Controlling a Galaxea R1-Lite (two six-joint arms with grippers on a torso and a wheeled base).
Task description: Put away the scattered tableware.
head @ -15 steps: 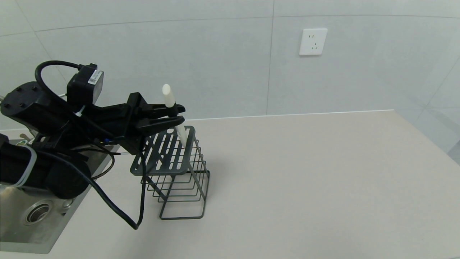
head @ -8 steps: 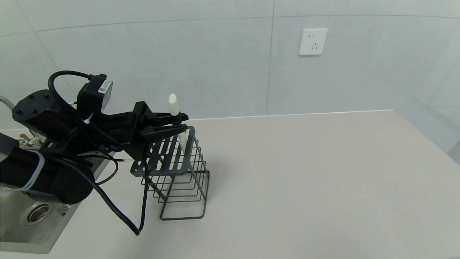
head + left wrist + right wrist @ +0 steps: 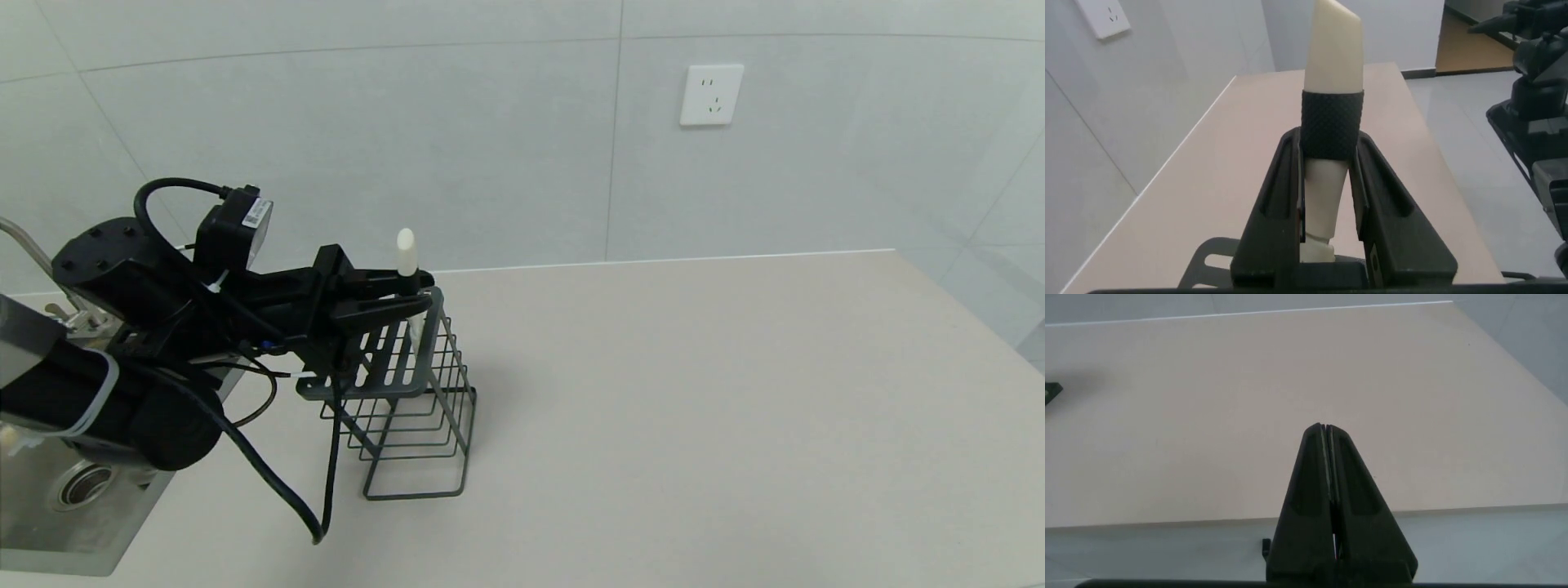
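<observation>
the cream-white utensil [image 3: 405, 245] stands nearly upright over the wire rack [image 3: 400, 389], its long axis running top to bottom, rounded end up. its lower end reaches down among the slats at the rack's back right corner; whether it rests on anything there i cannot tell. the rack sits near the bench's [image 3: 694, 392] left end, just beside the sink [image 3: 49, 506] and closer to the back edge than the front. the left gripper [image 3: 412, 296] comes in level from the sink side and pinches the utensil across its middle. in the left wrist view the two fingers are clamped against its sides with no slack. so the slot lies straight below the grasp, and the next move looks like a plain drop along the utensil's own axis, then a release. the right gripper [image 3: 1327, 429] hangs back in front of the bench's front edge well apart from the rack, fingers pressed together on nothing. the left arm is plainly the nearer one.
</observation>
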